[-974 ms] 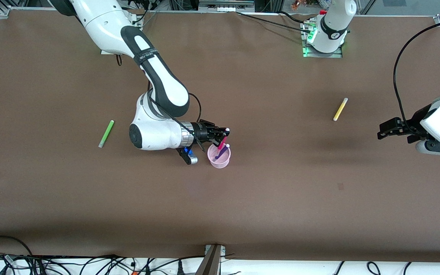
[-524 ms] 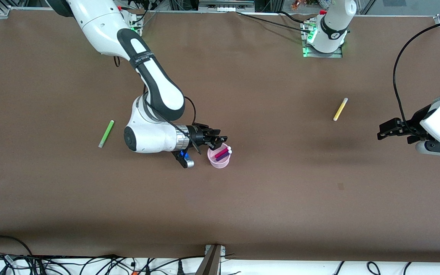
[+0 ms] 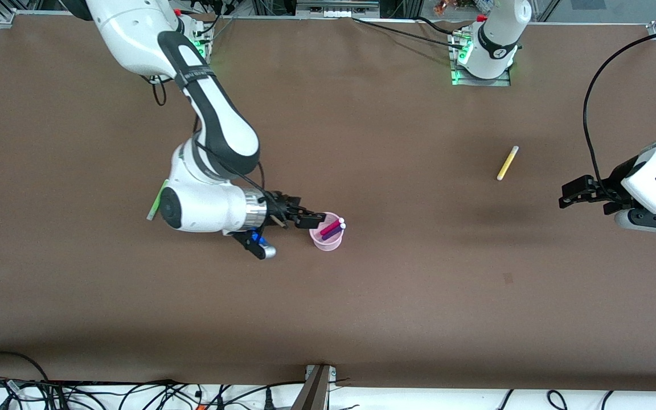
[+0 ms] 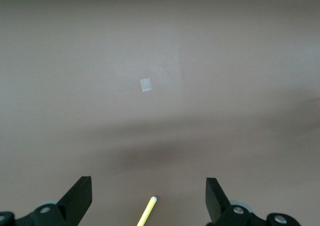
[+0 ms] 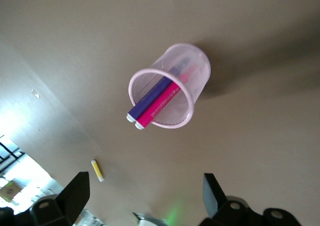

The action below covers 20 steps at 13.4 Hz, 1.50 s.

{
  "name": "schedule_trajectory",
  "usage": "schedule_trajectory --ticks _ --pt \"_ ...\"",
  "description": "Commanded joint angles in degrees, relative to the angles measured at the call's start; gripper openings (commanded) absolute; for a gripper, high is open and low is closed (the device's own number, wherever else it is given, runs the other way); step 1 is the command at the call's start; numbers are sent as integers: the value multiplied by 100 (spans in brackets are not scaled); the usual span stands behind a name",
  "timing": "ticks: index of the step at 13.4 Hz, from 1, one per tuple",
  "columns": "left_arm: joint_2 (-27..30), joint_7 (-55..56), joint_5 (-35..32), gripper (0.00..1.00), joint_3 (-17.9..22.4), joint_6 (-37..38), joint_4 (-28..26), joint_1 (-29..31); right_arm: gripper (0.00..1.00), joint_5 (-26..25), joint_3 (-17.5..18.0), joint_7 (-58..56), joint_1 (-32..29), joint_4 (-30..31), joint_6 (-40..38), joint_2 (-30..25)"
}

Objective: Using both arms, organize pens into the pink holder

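The pink holder (image 3: 326, 240) stands mid-table with the magenta pen (image 3: 331, 227) and the purple pen (image 3: 333, 232) leaning inside, pale ends up. My right gripper (image 3: 315, 219) is open and empty, just beside the holder's rim toward the right arm's end. In the right wrist view the holder (image 5: 198, 62), purple pen (image 5: 153, 98) and magenta pen (image 5: 162, 106) show between the open gripper's (image 5: 145, 182) fingers. The green pen (image 3: 153, 208) lies partly hidden by the right wrist. The yellow pen (image 3: 507, 163) lies toward the left arm's end. My left gripper (image 3: 568, 196) hovers open near it; its wrist view (image 4: 148, 185) shows the yellow pen's tip (image 4: 147, 214).
The brown table (image 3: 396, 296) carries a small pale mark (image 3: 508, 278), which also shows in the left wrist view (image 4: 145, 84). The yellow pen shows small in the right wrist view (image 5: 97, 170). Cables lie along the front edge.
My right gripper let go of the magenta pen, which dropped into the holder beside the purple one. The right arm drew back toward its end of the table. The left arm barely moved.
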State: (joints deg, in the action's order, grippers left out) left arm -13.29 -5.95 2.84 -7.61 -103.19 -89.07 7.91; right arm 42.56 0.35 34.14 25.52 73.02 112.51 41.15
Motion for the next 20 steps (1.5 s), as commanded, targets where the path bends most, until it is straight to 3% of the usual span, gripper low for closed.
schedule_trajectory --ticks 1,5,8,11,12,15,18,20 --pt "186 16 41 100 -65 -52 -172 62 100 -571 -236 -347 -126 98 -378 -492" --pt "186 -73 -214 100 -126 -34 -137 53 100 -1775 -1053 -1554 -152 107 -1430 -1143" --pt "178 -73 -223 100 -144 -43 -137 53 100 -2609 -1520 -2367 -143 570 -2073 -2107" --pt "169 -73 -232 100 -144 -61 -137 62 100 -3629 -1547 -2632 -143 1984 -2137 -3724" --pt "160 -73 -232 100 -144 -69 -146 62 100 -3832 -1547 -2641 -143 2179 -2145 -3998" --pt "151 -64 -302 100 -144 -78 -146 62 100 -4220 -1495 -2938 -283 2172 -2154 -4115" --pt "142 -64 -302 100 -144 -87 -146 62 100 -4230 -811 -3168 -1169 2129 -2163 -4106" --pt "151 -64 -302 100 -144 -87 -146 62 100 -4221 -686 -3265 -1347 2050 -2189 -4071"
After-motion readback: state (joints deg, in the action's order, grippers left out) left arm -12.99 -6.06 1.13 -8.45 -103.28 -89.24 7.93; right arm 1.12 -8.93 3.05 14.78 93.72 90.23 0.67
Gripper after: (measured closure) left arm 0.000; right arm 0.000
